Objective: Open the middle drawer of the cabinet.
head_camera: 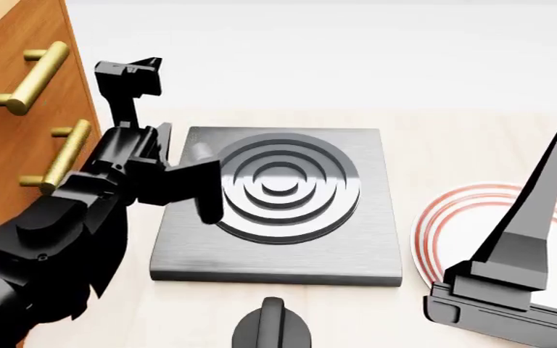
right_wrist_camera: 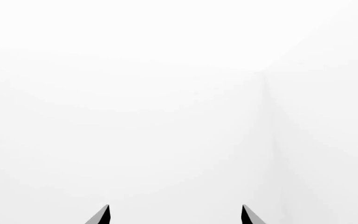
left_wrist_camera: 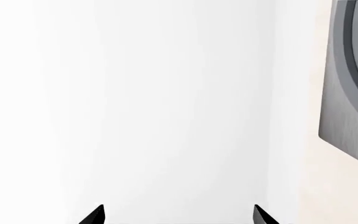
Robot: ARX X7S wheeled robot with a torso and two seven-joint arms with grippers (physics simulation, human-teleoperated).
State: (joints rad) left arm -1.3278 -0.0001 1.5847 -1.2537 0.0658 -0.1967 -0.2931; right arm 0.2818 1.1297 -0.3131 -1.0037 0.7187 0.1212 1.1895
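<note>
The reddish-brown cabinet (head_camera: 8,138) fills the left edge of the head view. Two of its fronts show, each with a brass bar handle: one (head_camera: 27,76) further up and one (head_camera: 61,156) below it. I cannot tell which front is the middle drawer. My left arm (head_camera: 66,217) reaches up just right of the lower handle, touching neither handle. My left gripper (left_wrist_camera: 179,215) is open and empty, facing a white wall. My right gripper (right_wrist_camera: 175,215) is open too, with only white ahead. A large grey fixture stands upright at the right of the head view.
A grey stove plate (head_camera: 278,203) with raised rings lies on the pale counter (head_camera: 452,138) beside the cabinet, and its edge (left_wrist_camera: 353,93) shows in the left wrist view. A white plate with red rings (head_camera: 452,225) sits behind the large grey fixture. A black knob (head_camera: 270,326) is at the front.
</note>
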